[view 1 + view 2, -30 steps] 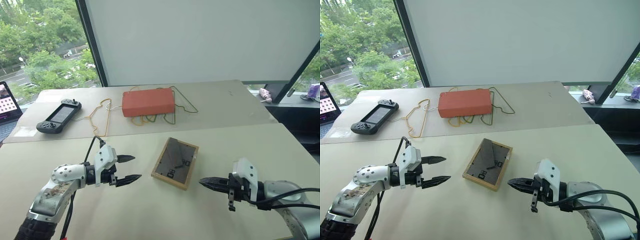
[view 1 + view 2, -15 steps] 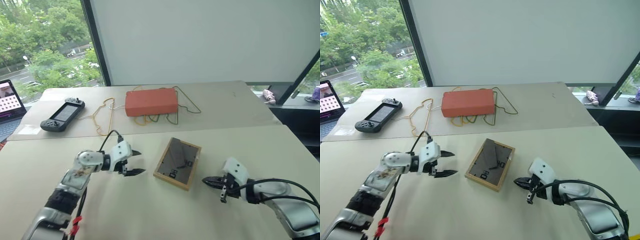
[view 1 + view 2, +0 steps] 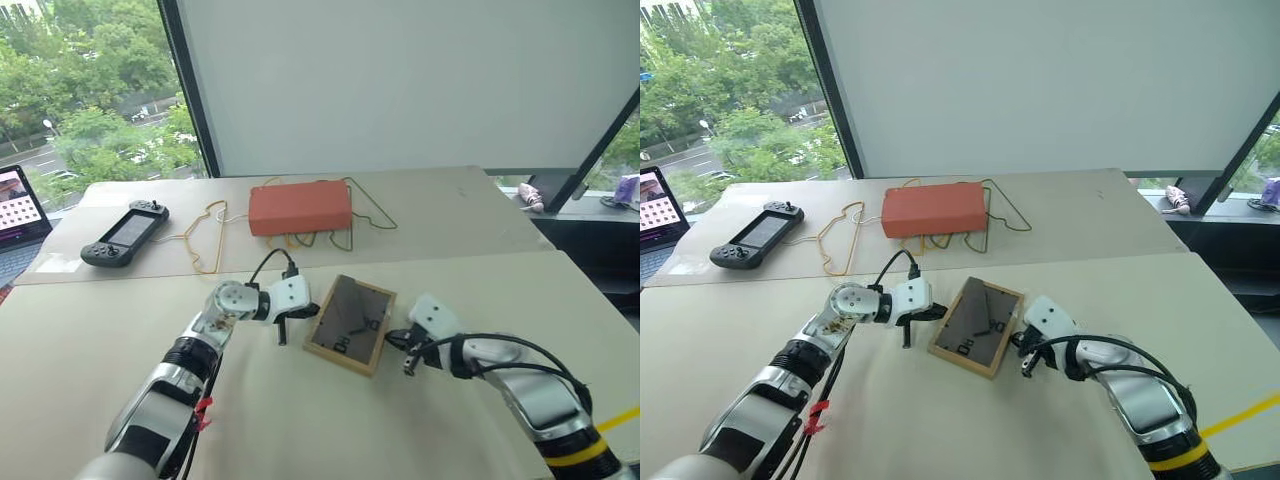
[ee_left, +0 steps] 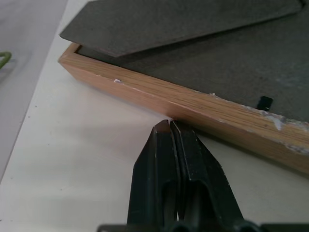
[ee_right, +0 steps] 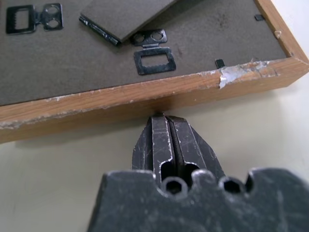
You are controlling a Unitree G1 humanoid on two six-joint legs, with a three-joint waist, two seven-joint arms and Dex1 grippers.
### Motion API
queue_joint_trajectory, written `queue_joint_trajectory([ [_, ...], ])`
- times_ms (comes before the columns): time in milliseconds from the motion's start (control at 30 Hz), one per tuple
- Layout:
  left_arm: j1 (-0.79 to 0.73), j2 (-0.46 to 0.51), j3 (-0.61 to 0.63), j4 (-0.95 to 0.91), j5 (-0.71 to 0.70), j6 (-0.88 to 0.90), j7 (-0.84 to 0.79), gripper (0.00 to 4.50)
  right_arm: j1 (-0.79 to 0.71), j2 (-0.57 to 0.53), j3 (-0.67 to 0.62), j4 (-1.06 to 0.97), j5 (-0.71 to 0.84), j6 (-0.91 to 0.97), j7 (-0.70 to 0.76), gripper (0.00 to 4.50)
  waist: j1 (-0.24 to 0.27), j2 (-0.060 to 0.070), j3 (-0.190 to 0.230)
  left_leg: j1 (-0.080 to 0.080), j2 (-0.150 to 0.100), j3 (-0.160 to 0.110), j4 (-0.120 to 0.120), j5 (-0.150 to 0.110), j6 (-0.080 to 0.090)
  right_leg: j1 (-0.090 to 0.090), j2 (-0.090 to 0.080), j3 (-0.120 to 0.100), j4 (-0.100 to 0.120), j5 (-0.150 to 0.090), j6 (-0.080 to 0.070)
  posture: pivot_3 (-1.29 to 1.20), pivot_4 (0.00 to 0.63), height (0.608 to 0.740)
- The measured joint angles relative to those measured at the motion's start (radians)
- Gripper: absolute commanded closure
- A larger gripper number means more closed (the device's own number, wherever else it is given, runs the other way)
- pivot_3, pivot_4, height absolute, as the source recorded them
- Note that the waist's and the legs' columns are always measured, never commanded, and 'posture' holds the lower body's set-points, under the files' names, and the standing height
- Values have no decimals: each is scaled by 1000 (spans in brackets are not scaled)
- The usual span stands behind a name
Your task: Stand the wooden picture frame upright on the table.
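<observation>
Beige and matte, the bench (image 3: 90, 330) fills the lower part of the left eye view, and a second bench of the same colour stands behind it, under a pale wall and a window with green trees. On the far bench lie an orange-red box (image 3: 300, 207) over some thin wire hangers (image 3: 205, 235), and a black game console (image 3: 123, 233) further to the left. The wooden picture frame (image 3: 349, 322) lies flat near the middle of the near bench, its dark back turned up. The left gripper (image 3: 308, 313) comes to its left edge and the right gripper (image 3: 394, 343) to its right edge, so the frame lies between them.

In the left wrist view, the black fingers (image 4: 166, 159) of the left gripper are pressed together, and their tips touch the light wood side of the frame, low at the bench surface.

In the right wrist view, the right fingers (image 5: 166, 140) are also together, with their tips against the wooden side of the frame. Black metal hooks (image 5: 154, 60) and the folded stand (image 5: 123, 17) show on the grey back
</observation>
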Motion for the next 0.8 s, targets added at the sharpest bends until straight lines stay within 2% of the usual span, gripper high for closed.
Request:
queue_joint_trajectory([
  [133, 48, 47, 12, -86, -2, 32, -9, 4434, -37, 27, 42, -9, -26, 32, -9, 4500, -23, 1, 0, 1, 0, 0, -2, 0, 0, -1, 0, 0, 1, 0, 0, 0, 150, 740],
  [233, 131, 104, 31, -229, -18, 94, -28, 4434, -77, 37, 96, -17, -63, 50, -9, 4500, -41, 1, -1, 2, 0, 0, -3, 0, 0, -3, 0, 0, 1, 0, 0, 0, 150, 740],
  [367, 302, 200, 80, -485, -50, 220, -28, 4434, -125, 54, 171, -20, -110, 56, -5, 4500, -62, 2, -1, 4, 0, 0, -4, -1, 2, -4, 0, 0, 1, 0, 0, 0, 150, 740],
  [600, 575, 294, 195, -856, -113, 486, 25, 4434, -163, 43, 254, -46, -156, 52, 49, 4500, -66, 2, -1, 5, 1, 1, -6, -6, 10, -5, 0, 0, 1, -1, 1, 0, 150, 740],
  [800, 707, 331, 273, -996, -169, 628, 80, 4434, -203, 58, 330, -38, -187, 3, 114, 4500, -70, 2, -1, 8, 3, 2, -10, -6, 10, -4, 3, 0, 1, -1, -1, 0, 150, 740],
])
